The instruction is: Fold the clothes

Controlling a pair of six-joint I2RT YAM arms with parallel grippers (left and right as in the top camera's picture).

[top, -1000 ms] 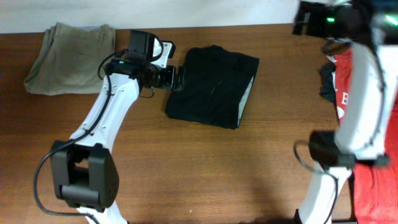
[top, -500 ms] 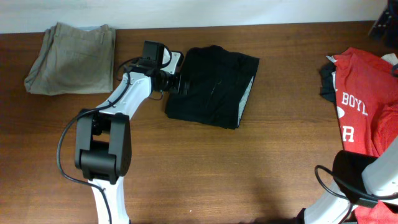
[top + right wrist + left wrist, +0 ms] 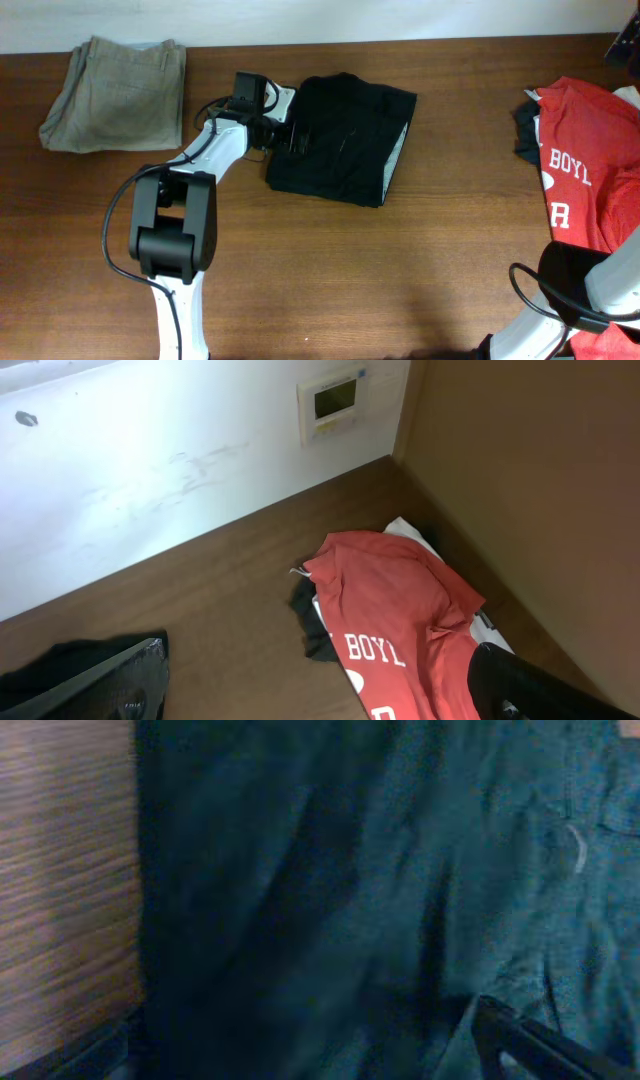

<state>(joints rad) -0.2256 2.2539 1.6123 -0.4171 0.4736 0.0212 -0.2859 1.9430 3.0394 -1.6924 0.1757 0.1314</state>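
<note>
Overhead: the folded black shorts point(image 3: 345, 140) lie toward 12 o'clock on the worktop point(image 3: 350, 270), with the left claw point(image 3: 292, 136) at their 9 o'clock edge; khaki trousers point(image 3: 115, 92) sit at 10 o'clock and the red T-shirt point(image 3: 590, 170) at 3. Left wrist: the claw is spread over dark cloth (blurred); right wrist: the right claw point(image 3: 320, 660) is spread wide, high above the T-shirt.

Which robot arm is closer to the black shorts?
Left. The left end effector sits at the left edge of the black shorts. The right arm is far away, by the red T-shirt.
</note>
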